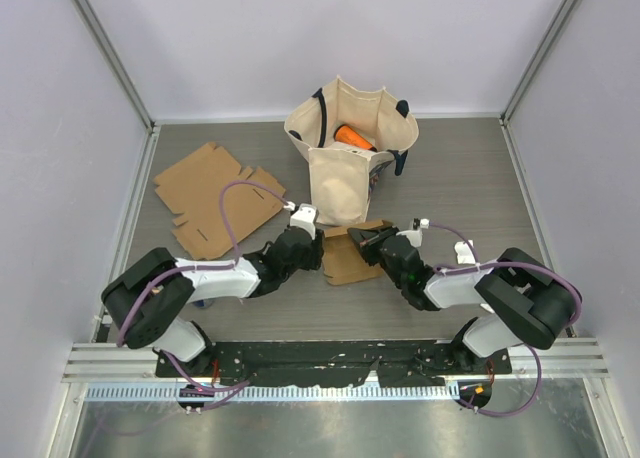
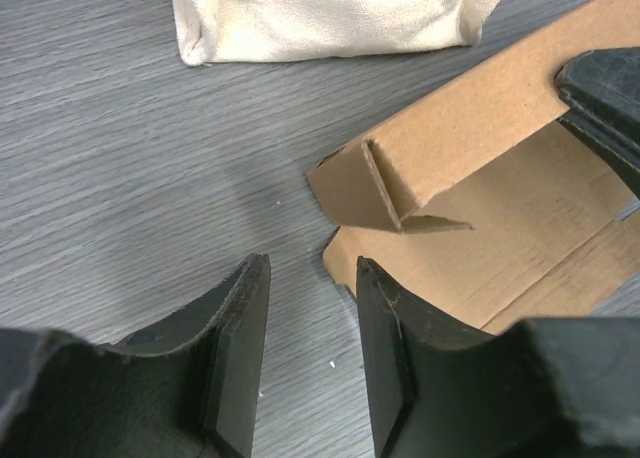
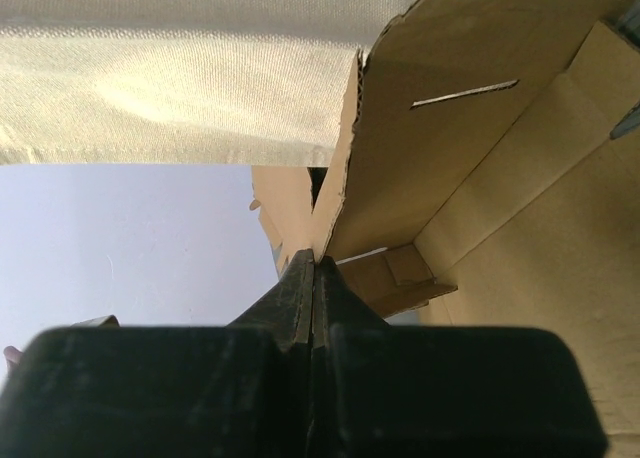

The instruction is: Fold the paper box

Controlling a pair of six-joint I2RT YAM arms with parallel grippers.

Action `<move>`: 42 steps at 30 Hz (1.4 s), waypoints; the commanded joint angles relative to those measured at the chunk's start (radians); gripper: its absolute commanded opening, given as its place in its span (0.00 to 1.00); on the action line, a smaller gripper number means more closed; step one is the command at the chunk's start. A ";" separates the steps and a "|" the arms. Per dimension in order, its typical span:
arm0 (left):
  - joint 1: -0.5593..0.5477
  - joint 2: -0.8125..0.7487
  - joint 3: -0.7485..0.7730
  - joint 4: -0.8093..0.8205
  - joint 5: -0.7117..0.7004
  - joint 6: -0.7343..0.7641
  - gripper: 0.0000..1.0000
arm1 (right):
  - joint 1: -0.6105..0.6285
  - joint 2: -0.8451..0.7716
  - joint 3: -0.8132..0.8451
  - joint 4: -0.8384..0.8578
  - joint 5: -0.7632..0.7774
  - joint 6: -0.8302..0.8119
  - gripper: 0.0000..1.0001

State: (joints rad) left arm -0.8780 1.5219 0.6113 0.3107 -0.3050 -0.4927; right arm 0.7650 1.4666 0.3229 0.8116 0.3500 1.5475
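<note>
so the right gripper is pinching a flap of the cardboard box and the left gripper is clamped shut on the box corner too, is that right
Not quite. The left gripper is open, with nothing between its fingers; the box corner lies just beyond them, as the left wrist view shows. The right gripper is indeed pinching a flap of the box.

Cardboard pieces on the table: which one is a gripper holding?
The partly folded brown cardboard box; the right gripper pinches its wall. The flat brown cardboard sheet lies apart at left, untouched.
</note>
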 commanded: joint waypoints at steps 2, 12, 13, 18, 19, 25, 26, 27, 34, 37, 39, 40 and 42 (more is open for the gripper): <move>-0.004 -0.094 -0.051 0.088 -0.039 0.017 0.45 | 0.013 0.006 -0.016 -0.069 0.046 -0.096 0.01; 0.004 -0.052 0.002 0.123 -0.005 0.080 0.52 | 0.016 0.069 -0.044 0.024 0.047 -0.090 0.01; 0.004 -0.046 0.010 0.122 -0.006 0.086 0.51 | 0.016 0.066 -0.041 0.018 0.047 -0.090 0.01; 0.002 -0.002 0.033 0.165 -0.049 0.072 0.50 | 0.016 0.046 -0.028 -0.026 0.047 -0.075 0.01; 0.002 0.007 0.039 0.169 -0.055 0.072 0.51 | 0.016 0.043 -0.027 -0.026 0.044 -0.066 0.01; -0.013 0.087 0.091 0.157 -0.164 0.072 0.39 | 0.016 0.052 -0.007 -0.040 0.009 0.009 0.01; -0.018 0.090 0.102 0.140 -0.186 0.069 0.37 | 0.016 0.054 -0.005 -0.038 0.004 0.022 0.01; -0.029 0.089 0.104 0.136 -0.225 0.066 0.35 | 0.017 0.058 -0.004 -0.035 -0.008 0.034 0.01; -0.082 0.142 0.160 0.055 -0.498 -0.006 0.20 | 0.019 0.067 0.016 -0.046 -0.029 0.121 0.01; -0.104 0.188 0.197 0.008 -0.587 -0.050 0.14 | 0.022 0.074 0.021 -0.032 -0.039 0.157 0.01; -0.122 0.230 0.246 -0.077 -0.658 -0.107 0.00 | 0.026 0.072 0.028 -0.045 -0.040 0.171 0.01; -0.128 0.247 0.304 -0.204 -0.737 -0.141 0.00 | 0.028 0.069 0.030 -0.045 -0.040 0.171 0.01; -0.138 0.303 0.359 -0.312 -0.811 -0.251 0.00 | 0.034 0.061 0.034 -0.058 -0.031 0.174 0.01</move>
State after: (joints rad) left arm -1.0092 1.7515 0.8585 0.2314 -0.8268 -0.5598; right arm 0.7753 1.5249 0.3481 0.8356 0.3382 1.7042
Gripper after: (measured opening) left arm 0.029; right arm 0.026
